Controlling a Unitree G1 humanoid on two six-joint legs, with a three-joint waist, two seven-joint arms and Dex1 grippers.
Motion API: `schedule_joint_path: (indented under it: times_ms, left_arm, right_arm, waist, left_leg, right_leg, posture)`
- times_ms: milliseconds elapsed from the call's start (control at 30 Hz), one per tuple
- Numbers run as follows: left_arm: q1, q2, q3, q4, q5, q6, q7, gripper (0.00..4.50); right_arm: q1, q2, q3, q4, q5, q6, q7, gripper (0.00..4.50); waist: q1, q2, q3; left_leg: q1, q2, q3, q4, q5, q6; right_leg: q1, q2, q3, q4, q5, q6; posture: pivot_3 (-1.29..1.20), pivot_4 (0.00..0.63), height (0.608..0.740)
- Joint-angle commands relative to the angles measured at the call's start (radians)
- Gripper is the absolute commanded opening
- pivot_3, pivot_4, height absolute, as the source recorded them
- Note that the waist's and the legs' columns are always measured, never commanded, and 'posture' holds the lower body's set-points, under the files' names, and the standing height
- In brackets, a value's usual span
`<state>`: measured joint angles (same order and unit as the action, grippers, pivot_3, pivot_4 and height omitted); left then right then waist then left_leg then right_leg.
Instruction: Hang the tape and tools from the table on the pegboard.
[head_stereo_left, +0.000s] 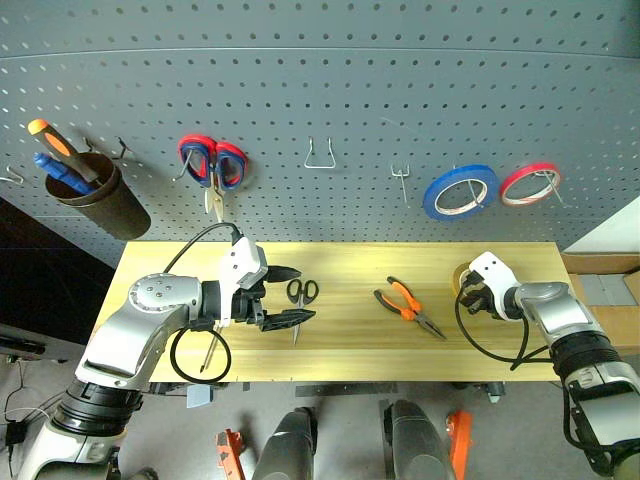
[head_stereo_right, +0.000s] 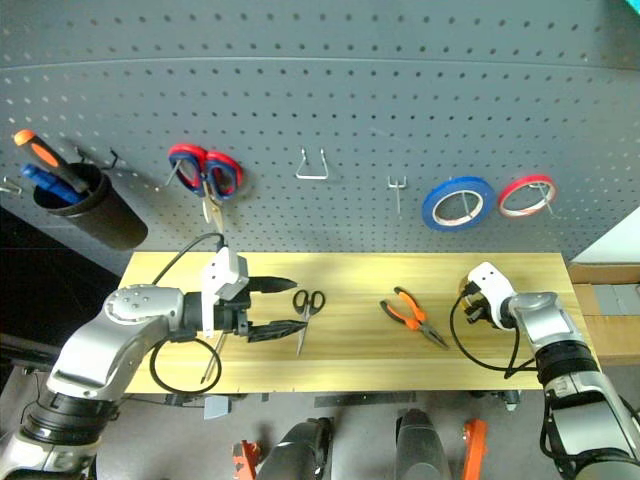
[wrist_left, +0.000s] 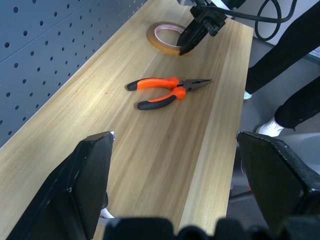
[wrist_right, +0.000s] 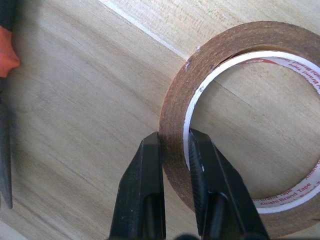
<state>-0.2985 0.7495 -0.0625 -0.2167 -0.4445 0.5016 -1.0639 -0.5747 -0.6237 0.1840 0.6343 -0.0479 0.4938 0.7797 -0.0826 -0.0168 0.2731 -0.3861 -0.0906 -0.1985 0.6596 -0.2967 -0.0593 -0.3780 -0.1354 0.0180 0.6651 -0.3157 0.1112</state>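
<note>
A: Where the light yellowish wooden plank table (head_stereo_left: 340, 340) runs out toward the robot's right, what is the right gripper (wrist_right: 173, 145) doing?

B: Its two black fingers are clamped on the wall of the yellow ring-shaped roll of thin tape (wrist_right: 240, 125), one finger outside the ring and one inside it. The roll lies flat on the planks near the table's right end.

A: And the left gripper (head_stereo_left: 292, 295)?

B: Spread wide with nothing between its fingers. It hovers over the left part of the table, pointing toward the right.

A: Where are the tools?

B: The small black-handled scissors with steel blades (head_stereo_left: 300, 299) lie just beside the left fingertips, handles toward the pegboard. The pliers with orange-and-black handles (head_stereo_left: 408, 307) lie right of the table's middle, between the scissors and the tape, well apart from both grippers. A slim metal shaft (head_stereo_left: 209, 352) shows under the left forearm near the front edge; its handle is hidden, so I cannot tell what it is.

A: What hangs on the wide dark grey perforated pegboard (head_stereo_left: 330, 90)?

B: A dark brown cup (head_stereo_left: 100, 200) with orange-and-blue-handled screwdrivers (head_stereo_left: 58, 160) at the left, red-and-blue-handled scissors (head_stereo_left: 213, 165) on a hook, two bare wire hooks (head_stereo_left: 319, 155), then a blue tape roll (head_stereo_left: 460, 192) and a red tape roll (head_stereo_left: 530, 184) side by side at the right.
</note>
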Motion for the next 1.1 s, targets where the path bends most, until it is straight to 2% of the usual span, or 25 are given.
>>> schedule_joint_path:
  times_ms: [33,167,267,400,533,667,767,867,1100]
  left_arm:
    - [0.01,0.011,0.049,-0.02,-0.033,0.005,-0.009,4.21]
    - [0.017,0.014,0.072,-0.018,-0.049,0.01,-0.004,4.21]
    - [0.024,0.019,0.09,-0.019,-0.053,0.015,-0.006,4.21]
    - [0.027,0.021,0.1,-0.015,-0.055,0.013,-0.012,4.21]
    - [0.019,0.016,0.112,-0.003,-0.061,0.011,-0.007,4.21]
    - [0.013,0.015,0.121,0.007,-0.066,0.006,-0.005,4.21]
    - [0.004,0.004,0.126,0.016,-0.069,-0.001,-0.002,4.21]
    - [-0.003,-0.008,0.132,0.015,-0.067,-0.016,0.005,4.21]
    - [0.029,0.008,0.139,-0.028,-0.068,-0.027,-0.003,4.21]
  right_arm:
    - [0.06,0.004,-0.01,-0.029,-0.01,0.016,-0.027,0.11]
    - [0.153,-0.034,-0.069,-0.251,-0.001,0.041,-0.058,0.11]
    - [0.302,-0.078,-0.135,-0.574,0.011,0.118,-0.081,0.11]
    - [0.458,-0.093,-0.174,-0.916,0.0,0.211,-0.117,0.11]
    - [0.596,-0.061,-0.15,-1.237,-0.07,0.243,-0.215,0.11]
    - [0.709,-0.033,-0.029,-1.462,-0.208,0.168,-0.326,0.11]
    - [0.704,-0.022,0.039,-1.511,-0.312,0.074,-0.394,0.11]
    - [0.627,-0.019,0.043,-1.481,-0.374,-0.022,-0.43,0.11]
    - [0.397,0.012,0.041,-1.267,-0.373,-0.17,-0.421,0.11]
  waist:
    - [0.0,0.0,0.0]
    - [0.003,0.0,0.0]
    - [0.005,0.001,0.0]
    - [0.001,0.001,0.0]
    - [-0.002,0.001,0.0]
    - [-0.001,0.0,0.0]
    - [-0.004,0.0,0.0]
    - [-0.004,0.0,0.0]
    - [-0.006,-0.001,-0.001]
  left_leg:
    - [0.0,0.0,0.0,0.0,0.0,0.0]
    - [-0.002,0.0,0.0,0.0,0.0,0.0]
    - [-0.012,-0.001,0.0,0.002,0.0,0.0]
    - [-0.014,-0.002,0.005,0.002,0.0,0.0]
    - [-0.013,-0.001,0.007,0.003,0.0,0.0]
    - [-0.013,-0.001,0.008,0.004,0.0,0.0]
    - [-0.013,-0.001,0.009,0.005,0.0,0.0]
    - [-0.013,-0.001,0.01,0.005,0.0,0.0]
    - [-0.012,0.0,0.01,0.004,0.0,0.0]
  right_leg:
    - [0.0,0.0,0.0,0.0,0.0,0.0]
    - [-0.002,0.0,0.0,0.0,0.0,0.0]
    - [-0.012,-0.002,0.0,0.003,0.0,0.0]
    - [-0.017,-0.004,0.0,0.009,0.0,0.0]
    - [-0.02,-0.004,0.0,0.013,0.0,0.0]
    - [-0.021,-0.004,0.0,0.015,0.0,0.0]
    - [-0.021,-0.005,0.001,0.015,0.0,0.0]
    - [-0.021,-0.005,0.0,0.015,0.0,0.0]
    - [-0.021,-0.005,-0.001,0.015,0.0,0.0]
  posture:
    - [-0.07,0.289,0.74]
    - [-0.07,0.284,0.74]
    - [-0.08,0.283,0.74]
    - [-0.1,0.282,0.74]
    - [-0.12,0.278,0.74]
    - [-0.13,0.276,0.74]
    - [-0.14,0.271,0.74]
    - [-0.14,0.266,0.74]
    - [-0.12,0.256,0.74]
